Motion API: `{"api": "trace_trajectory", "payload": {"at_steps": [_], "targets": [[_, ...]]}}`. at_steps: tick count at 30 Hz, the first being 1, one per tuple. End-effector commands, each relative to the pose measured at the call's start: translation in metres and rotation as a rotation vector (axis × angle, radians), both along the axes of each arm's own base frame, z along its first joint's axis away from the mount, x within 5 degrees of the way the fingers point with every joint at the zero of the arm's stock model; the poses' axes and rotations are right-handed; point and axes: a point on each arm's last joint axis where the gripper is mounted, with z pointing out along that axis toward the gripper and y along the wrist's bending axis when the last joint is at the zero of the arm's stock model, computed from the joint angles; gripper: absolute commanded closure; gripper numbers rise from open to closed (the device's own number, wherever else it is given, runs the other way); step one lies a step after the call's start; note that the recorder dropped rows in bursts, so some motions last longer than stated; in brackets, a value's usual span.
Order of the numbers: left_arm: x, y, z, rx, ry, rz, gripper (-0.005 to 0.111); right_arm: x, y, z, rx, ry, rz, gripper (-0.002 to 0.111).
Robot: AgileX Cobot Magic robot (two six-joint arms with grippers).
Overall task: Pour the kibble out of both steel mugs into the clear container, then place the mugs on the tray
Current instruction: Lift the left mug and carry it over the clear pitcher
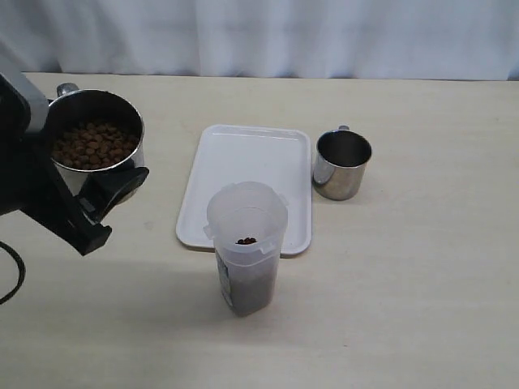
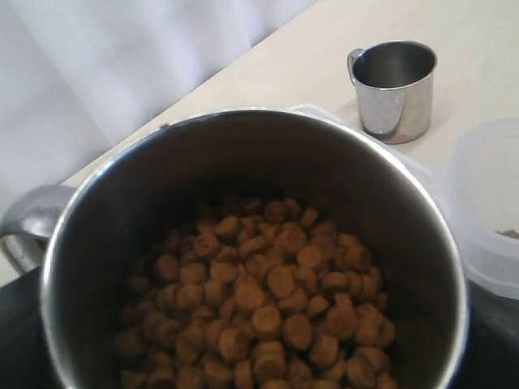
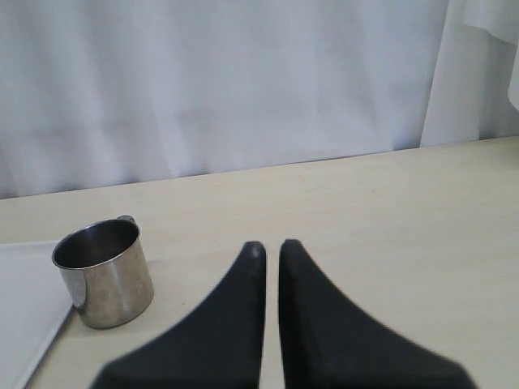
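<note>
My left gripper (image 1: 105,174) is shut on a steel mug (image 1: 97,134) at the far left, holding it upright. The mug is filled with brown kibble (image 2: 268,316), and one black finger (image 1: 113,188) shows in front of its wall. The second steel mug (image 1: 342,164) stands on the table just right of the white tray (image 1: 251,154), and its inside looks empty. The clear container (image 1: 246,243) stands at the tray's near edge with some kibble in it. My right gripper (image 3: 266,247) is shut on nothing, to the right of that mug (image 3: 105,274).
A white curtain (image 1: 268,36) hangs behind the table's far edge. Bare beige tabletop (image 1: 422,284) lies to the right of and in front of the container. A black cable (image 1: 10,279) loops at the left edge.
</note>
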Motion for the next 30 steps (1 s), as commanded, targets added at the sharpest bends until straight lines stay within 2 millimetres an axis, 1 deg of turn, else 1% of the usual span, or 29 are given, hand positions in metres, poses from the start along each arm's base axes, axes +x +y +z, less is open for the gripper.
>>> {"api": "trace_trajectory", "payload": {"at_steps": [1, 3, 4, 5, 6, 8, 11, 14, 15, 16, 17, 19, 21, 27, 30], "targets": [[0.001, -0.004, 0.013, -0.01, -0.011, 0.0, 0.107, 0.0, 0.0, -0.001, -0.004, 0.001, 0.003, 0.104], [0.003, -0.003, 0.017, 0.005, -0.009, 0.017, 0.107, 0.0, 0.0, -0.001, -0.004, 0.001, 0.003, 0.104], [0.005, -0.003, 0.026, 0.028, -0.023, 0.03, 0.107, 0.0, 0.0, -0.001, -0.004, 0.001, 0.003, 0.104], [0.007, -0.001, 0.03, 0.048, -0.022, 0.045, 0.107, 0.0, 0.0, -0.001, -0.004, 0.001, 0.003, 0.104], [0.01, 0.001, 0.041, 0.068, -0.021, 0.082, 0.107, 0.0, 0.0, -0.001, -0.004, 0.001, 0.003, 0.104], [0.013, 0.004, 0.053, 0.085, -0.007, 0.129, 0.107, 0.0, 0.0, -0.001, -0.004, 0.001, 0.003, 0.104], [0.011, 0.002, 0.052, 0.07, 0.018, 0.137, 0.107, 0.0, 0.0, -0.001, -0.004, 0.001, 0.003, 0.104], [0.0, -0.013, 0.052, 0.125, -0.009, 0.075, 0.107, 0.0, 0.0, -0.001, -0.004, 0.001, 0.003, 0.104], [-0.006, -0.019, 0.052, 0.168, -0.038, 0.084, 0.107, 0.0, 0.0, -0.001, -0.004, 0.001, 0.003, 0.104], [-0.009, -0.02, 0.053, 0.185, -0.058, 0.111, 0.107, 0.0, 0.0, -0.001, -0.004, 0.001, 0.003, 0.104], [-0.016, -0.027, 0.052, 0.224, -0.097, 0.137, 0.107, 0.0, 0.0, -0.001, -0.004, 0.001, 0.003, 0.104], [-0.027, -0.038, 0.047, 0.267, -0.13, 0.075, 0.107, 0.0, 0.0, -0.001, -0.004, 0.001, 0.003, 0.104], [-0.029, -0.044, 0.042, 0.285, -0.121, 0.049, 0.107, 0.0, 0.0, -0.001, -0.004, 0.001, 0.003, 0.104], [-0.02, -0.06, 0.017, 0.395, -0.075, 0.039, 0.107, 0.0, 0.0, -0.001, -0.004, 0.001, 0.003, 0.104], [-0.014, -0.068, 0.011, 0.415, -0.116, 0.043, 0.107, 0.0, 0.0, -0.001, -0.004, 0.001, 0.003, 0.104]]}}
